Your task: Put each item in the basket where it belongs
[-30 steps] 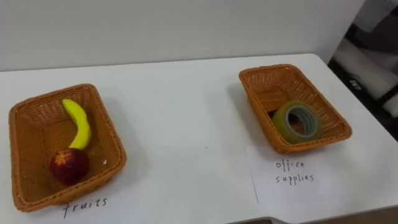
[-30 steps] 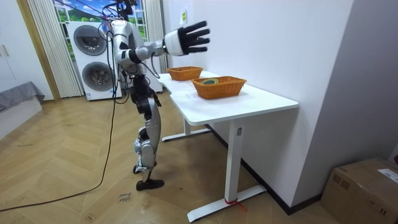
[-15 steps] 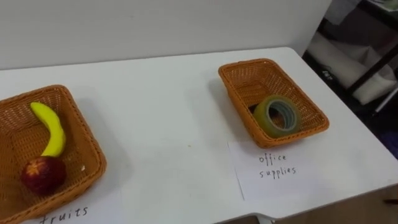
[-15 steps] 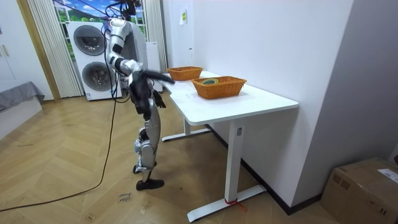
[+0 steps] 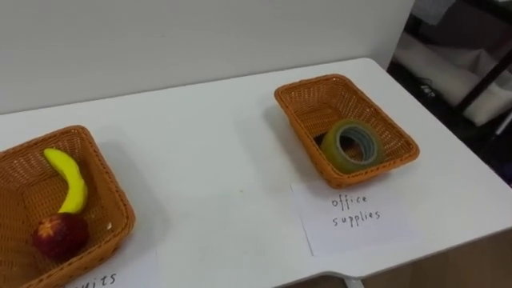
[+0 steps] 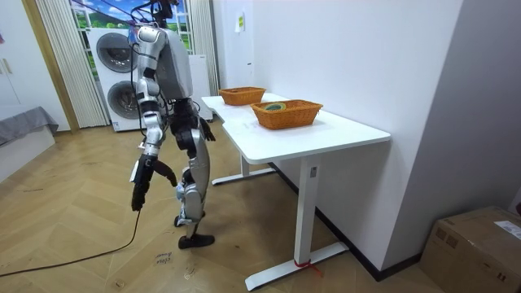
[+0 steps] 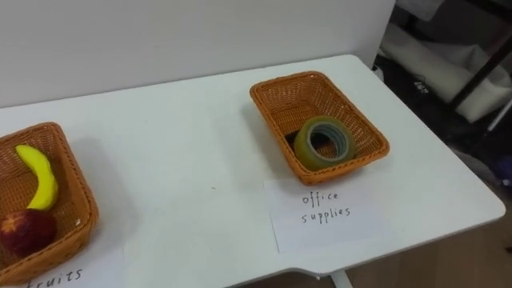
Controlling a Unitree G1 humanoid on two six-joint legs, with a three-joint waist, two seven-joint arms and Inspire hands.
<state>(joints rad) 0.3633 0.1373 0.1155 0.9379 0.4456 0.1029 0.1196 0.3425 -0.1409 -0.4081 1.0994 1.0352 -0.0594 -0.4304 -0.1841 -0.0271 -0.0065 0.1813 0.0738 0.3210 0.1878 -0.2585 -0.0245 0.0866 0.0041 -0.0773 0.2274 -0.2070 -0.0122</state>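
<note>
Where the left eye view meets the desk [image 5: 208,176], banana [image 5: 72,184] and apple [image 5: 60,236] lie in the left basket [image 5: 112,188], a tape roll [image 5: 336,156] in the right basket [image 5: 324,104]. Room view: robot stands by the desk, right hand [image 6: 139,187] hanging low, fingers open. Right eye view: a paper label [image 7: 324,210] fronts the right basket.
</note>
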